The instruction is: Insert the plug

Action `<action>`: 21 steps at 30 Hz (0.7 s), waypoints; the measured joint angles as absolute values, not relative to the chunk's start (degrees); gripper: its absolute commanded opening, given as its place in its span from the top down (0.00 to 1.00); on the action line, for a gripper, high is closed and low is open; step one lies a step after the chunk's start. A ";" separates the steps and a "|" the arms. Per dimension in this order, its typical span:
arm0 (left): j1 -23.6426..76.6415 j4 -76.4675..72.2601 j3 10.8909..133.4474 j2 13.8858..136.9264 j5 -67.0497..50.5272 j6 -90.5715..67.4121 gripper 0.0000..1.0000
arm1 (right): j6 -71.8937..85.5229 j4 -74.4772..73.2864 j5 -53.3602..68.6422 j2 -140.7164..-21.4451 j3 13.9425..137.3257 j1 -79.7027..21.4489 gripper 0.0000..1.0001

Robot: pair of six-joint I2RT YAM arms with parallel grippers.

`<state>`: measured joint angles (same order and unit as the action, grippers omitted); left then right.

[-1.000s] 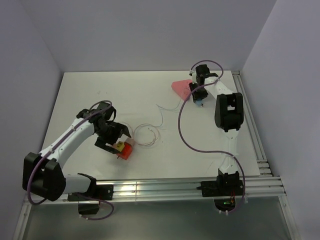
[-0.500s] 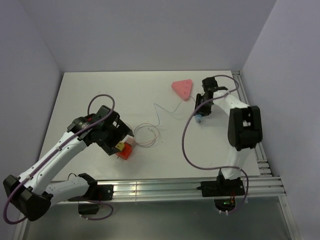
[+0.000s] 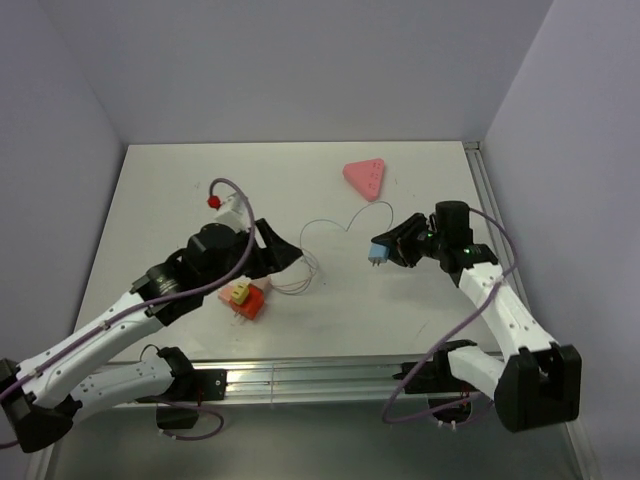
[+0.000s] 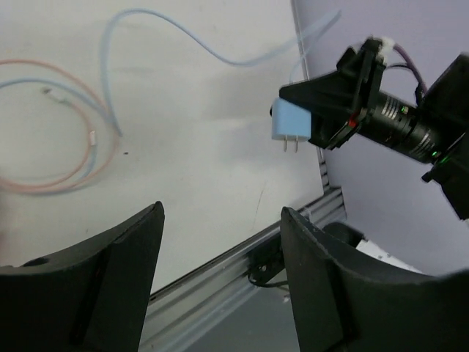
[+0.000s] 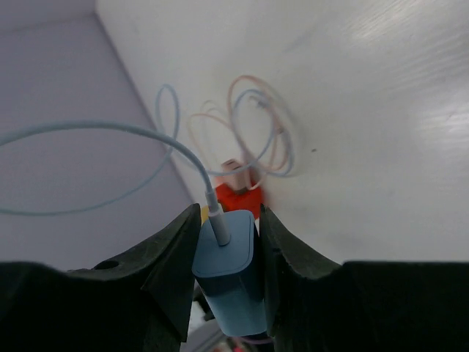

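Observation:
The plug (image 3: 378, 252) is a small light-blue box with two metal prongs. My right gripper (image 3: 392, 248) is shut on it and holds it in the air right of the table's middle. In the right wrist view the plug (image 5: 227, 271) sits between both fingers, and its thin blue cable (image 5: 168, 139) runs away from its top. The left wrist view shows the plug (image 4: 291, 121) with its prongs pointing down. My left gripper (image 3: 283, 250) is open and empty, left of the plug; its fingers (image 4: 110, 279) hold nothing. The pink triangular socket strip (image 3: 365, 177) lies at the back.
An orange-red block (image 3: 245, 298) with a yellow part lies near the front edge, below my left gripper. Its thin pinkish cable is coiled (image 3: 295, 270) beside it. The blue cable (image 3: 340, 215) loops across the table toward the triangle. A metal rail (image 3: 330, 375) runs along the near edge.
My right gripper carried the plug from beside the pink triangle toward the table's middle front. My left gripper lifted off the orange-red block and turned right toward the plug.

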<state>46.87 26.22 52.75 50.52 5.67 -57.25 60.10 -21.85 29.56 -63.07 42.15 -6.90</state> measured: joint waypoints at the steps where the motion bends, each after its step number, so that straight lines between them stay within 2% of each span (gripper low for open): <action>1: 48.82 23.38 52.66 52.05 5.58 -55.48 0.32 | 63.51 -21.54 29.98 -60.77 41.43 -6.98 1.00; 5: 54.70 15.44 51.81 55.07 5.37 -50.11 0.31 | 73.49 -20.99 30.74 -52.07 41.36 -7.27 1.00; 10: 62.22 6.17 51.22 56.21 7.81 -44.16 0.14 | 79.75 -22.00 29.95 -47.07 44.86 -8.95 1.00; 13: 66.94 0.10 50.81 58.06 11.42 -40.80 0.09 | 82.46 -22.31 27.70 -44.40 45.34 -11.42 1.00; 21: 71.79 -10.48 49.82 62.70 18.35 -35.86 0.05 | 90.35 -23.05 16.86 -39.38 45.25 -22.70 1.00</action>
<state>71.79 -10.48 49.82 62.70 18.35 -35.86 90.35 -23.05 16.86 -39.38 45.25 -22.70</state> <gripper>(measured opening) 0.940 0.419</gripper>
